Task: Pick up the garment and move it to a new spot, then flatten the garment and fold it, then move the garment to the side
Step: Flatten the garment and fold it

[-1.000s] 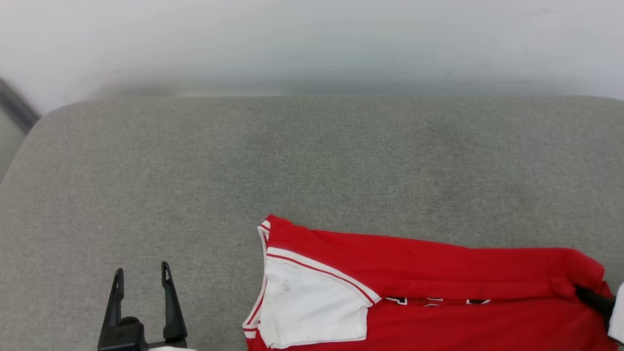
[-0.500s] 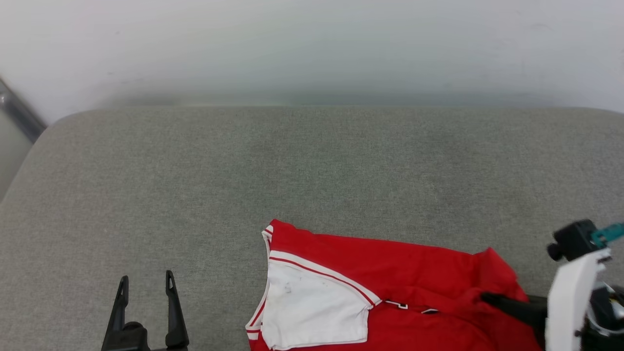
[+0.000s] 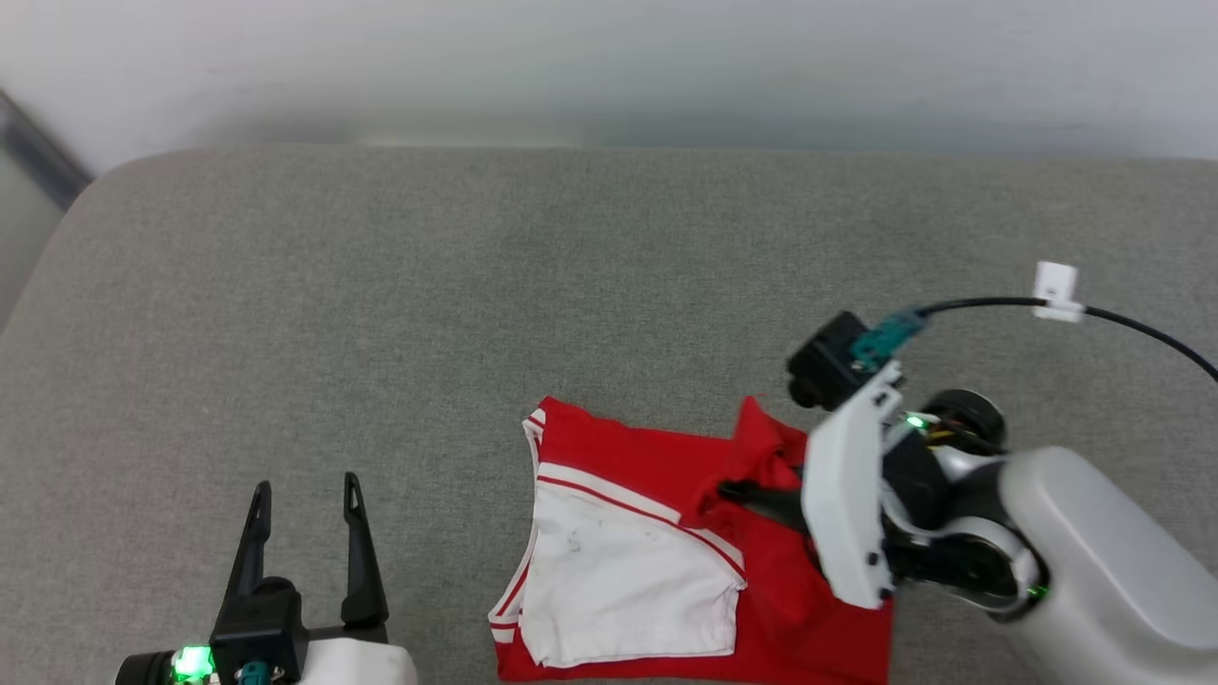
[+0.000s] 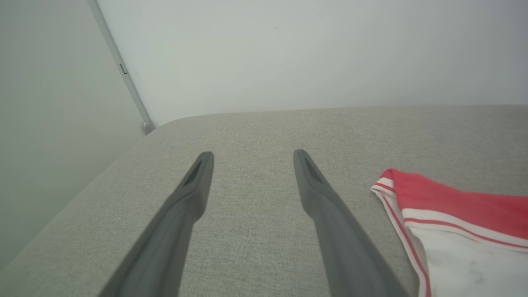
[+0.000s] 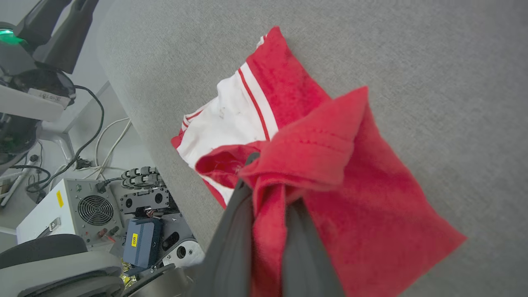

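Note:
The garment [image 3: 618, 580], a red shirt with a white sleeve and red-white trim, lies on the grey cushion near its front edge. My right gripper [image 3: 737, 495] is shut on a bunched red edge, held lifted over the shirt's middle beside the white sleeve. In the right wrist view the red fabric [image 5: 371, 214] drapes over both fingers of the right gripper [image 5: 268, 181]. My left gripper [image 3: 304, 490] stands open and empty, well to the left of the shirt. In the left wrist view the left gripper [image 4: 252, 159] points across bare cushion, with the garment [image 4: 453, 206] to its right.
The grey cushioned surface [image 3: 476, 285] runs back to a white wall. A black cable with a white tag [image 3: 1056, 283] arcs from my right wrist. Below the cushion's front edge stand a white fan box [image 5: 78, 206], cables and other gear.
My right gripper has carried the garment's right edge leftward over the shirt, doubling it over. The head view has shifted. The left gripper has stayed open in place.

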